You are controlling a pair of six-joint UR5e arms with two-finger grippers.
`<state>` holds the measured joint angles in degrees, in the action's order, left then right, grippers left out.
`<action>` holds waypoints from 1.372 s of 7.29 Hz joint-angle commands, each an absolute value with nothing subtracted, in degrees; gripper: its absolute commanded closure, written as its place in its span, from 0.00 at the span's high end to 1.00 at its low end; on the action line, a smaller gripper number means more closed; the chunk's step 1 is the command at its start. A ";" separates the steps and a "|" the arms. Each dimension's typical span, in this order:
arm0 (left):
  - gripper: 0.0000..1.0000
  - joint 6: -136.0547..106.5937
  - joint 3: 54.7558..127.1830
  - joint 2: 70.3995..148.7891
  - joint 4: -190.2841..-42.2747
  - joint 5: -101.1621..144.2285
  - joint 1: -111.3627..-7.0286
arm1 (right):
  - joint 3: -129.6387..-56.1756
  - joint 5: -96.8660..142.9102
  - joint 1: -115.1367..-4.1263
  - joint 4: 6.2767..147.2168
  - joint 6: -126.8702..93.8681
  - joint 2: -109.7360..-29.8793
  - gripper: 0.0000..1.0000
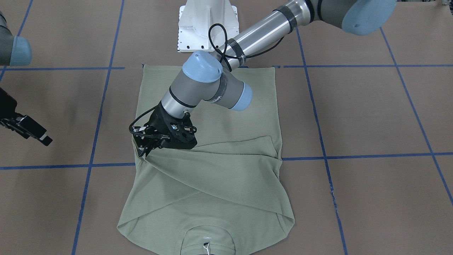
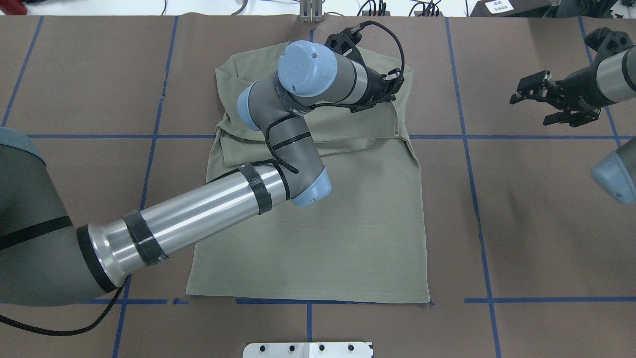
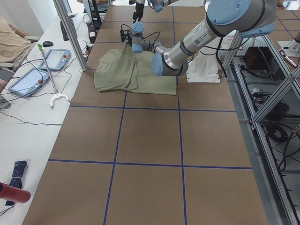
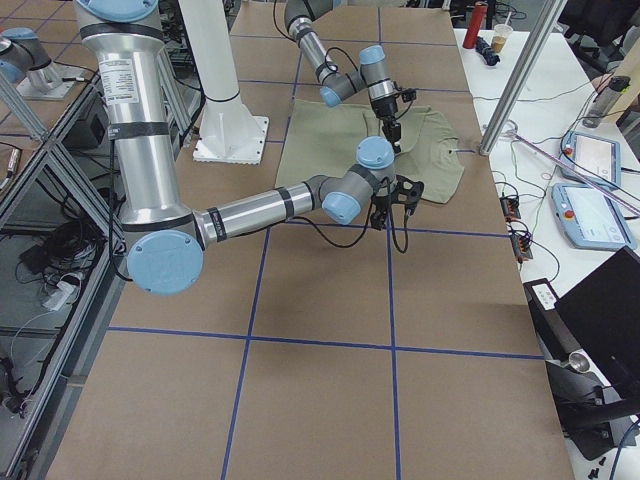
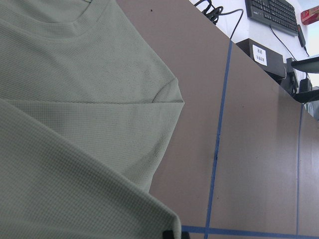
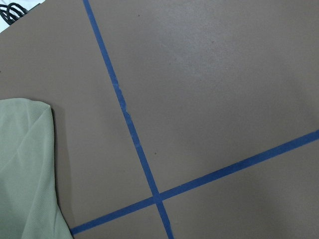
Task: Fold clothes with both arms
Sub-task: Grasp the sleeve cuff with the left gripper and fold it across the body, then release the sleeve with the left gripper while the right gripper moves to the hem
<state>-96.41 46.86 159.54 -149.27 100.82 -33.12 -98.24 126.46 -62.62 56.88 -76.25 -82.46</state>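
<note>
The left gripper (image 1: 145,151) has its jaws closed on a raised fold at the side edge of the sage-green shirt (image 1: 226,177). The right gripper (image 2: 530,107) hovers well apart, jaws spread and empty. The shirt lies mid-table (image 1: 371,117), collar toward the operators' edge, hem toward the white pedestal (image 1: 207,24).

Left gripper (image 1: 144,151) clenched; right gripper (image 2: 530,108) (agape)

Matt waffle-knit shirt (image 1: 219,184), seemingly paper-covered table (image 1: 371,113)
</note>
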 commanded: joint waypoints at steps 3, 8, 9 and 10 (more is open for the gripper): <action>0.89 -97.82 57.51 154.82 -147.24 102.29 -32.61 | -103.41 124.64 -56.12 54.49 -86.16 -83.58 1.00; 0.85 -97.12 92.93 127.83 -139.92 108.72 -37.43 | -125.12 90.86 -17.31 67.19 -113.86 -89.21 0.99; 0.85 -97.21 95.34 125.44 -139.92 108.46 -37.44 | -125.42 87.14 -12.18 70.46 -119.39 -88.86 0.98; 0.85 -97.56 95.62 125.07 -139.92 108.28 -37.35 | -125.42 84.05 -8.30 70.84 -122.31 -89.03 0.98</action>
<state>-97.26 93.74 126.80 -139.96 108.47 -37.27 -124.68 88.62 -14.04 68.86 -117.62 -88.95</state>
